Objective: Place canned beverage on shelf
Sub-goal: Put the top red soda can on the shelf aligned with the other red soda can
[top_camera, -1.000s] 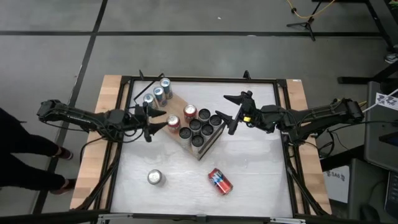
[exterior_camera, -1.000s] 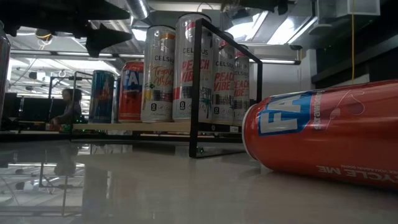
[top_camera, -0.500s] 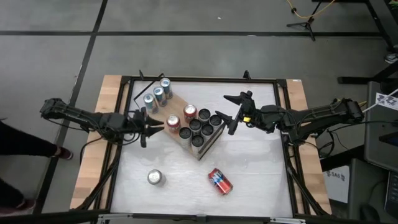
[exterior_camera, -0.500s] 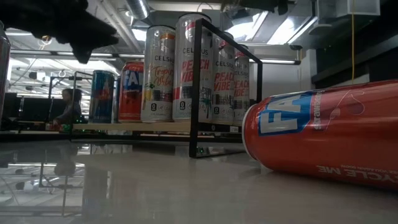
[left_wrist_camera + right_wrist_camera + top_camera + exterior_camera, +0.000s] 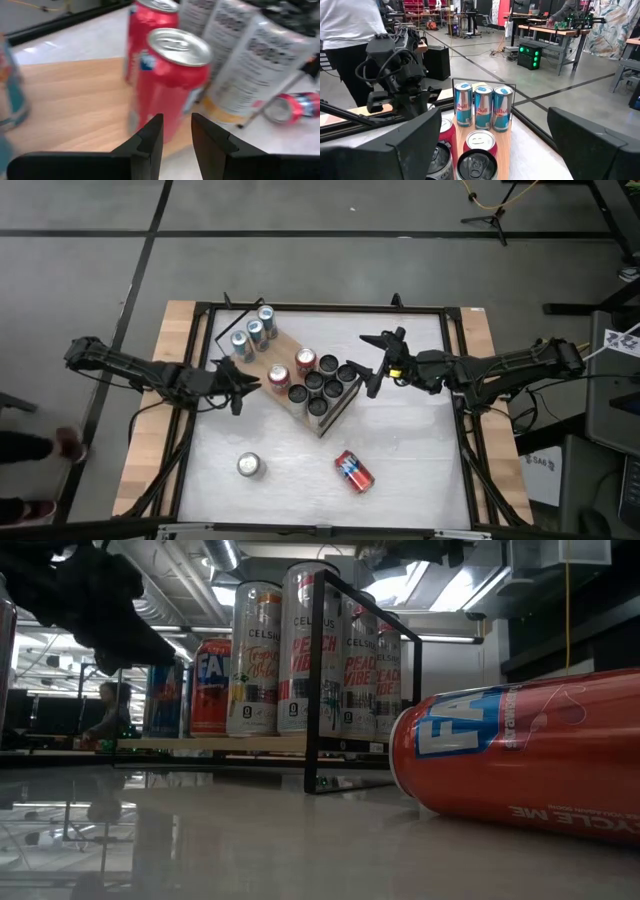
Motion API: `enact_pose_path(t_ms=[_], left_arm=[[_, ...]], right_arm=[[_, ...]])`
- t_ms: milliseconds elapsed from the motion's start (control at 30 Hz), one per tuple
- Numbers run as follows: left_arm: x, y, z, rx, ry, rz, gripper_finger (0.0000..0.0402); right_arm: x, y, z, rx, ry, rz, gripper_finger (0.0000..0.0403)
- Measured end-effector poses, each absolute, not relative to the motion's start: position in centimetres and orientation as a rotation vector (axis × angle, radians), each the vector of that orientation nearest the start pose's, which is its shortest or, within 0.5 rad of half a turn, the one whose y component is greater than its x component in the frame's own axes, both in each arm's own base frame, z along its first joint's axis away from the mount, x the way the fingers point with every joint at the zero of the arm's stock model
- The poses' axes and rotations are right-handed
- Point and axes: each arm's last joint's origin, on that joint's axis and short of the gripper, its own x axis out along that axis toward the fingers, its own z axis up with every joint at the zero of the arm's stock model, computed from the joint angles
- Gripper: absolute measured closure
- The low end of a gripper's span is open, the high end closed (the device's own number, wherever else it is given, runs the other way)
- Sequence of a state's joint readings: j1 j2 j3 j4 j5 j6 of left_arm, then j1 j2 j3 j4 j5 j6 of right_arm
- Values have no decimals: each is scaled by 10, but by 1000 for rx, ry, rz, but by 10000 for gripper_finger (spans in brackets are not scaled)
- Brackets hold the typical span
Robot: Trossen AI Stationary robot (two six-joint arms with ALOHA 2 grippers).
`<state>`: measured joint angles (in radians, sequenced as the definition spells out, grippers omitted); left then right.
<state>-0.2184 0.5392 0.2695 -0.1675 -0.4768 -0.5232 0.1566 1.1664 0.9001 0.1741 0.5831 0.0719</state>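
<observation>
Left gripper (image 5: pixel 237 387) sits just off the shelf's (image 5: pixel 285 350) near edge, fingers (image 5: pixel 150 137) drawn close together with only a thin gap and nothing between them. Straight ahead of those tips stands a red can (image 5: pixel 167 80), upright on the wood, a second red can right behind it. So that one looks placed. What's left lies the other way: a silver can (image 5: pixel 249 466) upright on the white table, nearer the front than the left gripper, and a red can on its side (image 5: pixel 352 470) toward the front middle, long axis slanted. Left arm looks nearer the silver one. Right gripper (image 5: pixel 372 365) hovers wide open at the shelf's far side, holding nothing
</observation>
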Motion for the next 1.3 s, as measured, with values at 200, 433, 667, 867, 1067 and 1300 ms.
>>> enact_pose_path(t_ms=[200, 433, 667, 867, 1067, 1300], left_arm=[[134, -14, 187, -320, 352, 450, 308], [144, -15, 189, -312, 295, 478, 308], [156, -12, 189, -294, 262, 497, 309], [165, -8, 185, -302, 251, 530, 309], [173, -5, 183, -317, 236, 535, 309], [180, -4, 180, -331, 231, 511, 309]], right_arm=[[259, 25, 331, 37, 71, -429, 45], [259, 25, 331, 36, 71, -429, 45], [259, 25, 331, 33, 78, -429, 45], [259, 25, 330, 29, 88, -429, 45], [259, 25, 329, 28, 91, -429, 45], [259, 25, 329, 27, 91, -429, 45]])
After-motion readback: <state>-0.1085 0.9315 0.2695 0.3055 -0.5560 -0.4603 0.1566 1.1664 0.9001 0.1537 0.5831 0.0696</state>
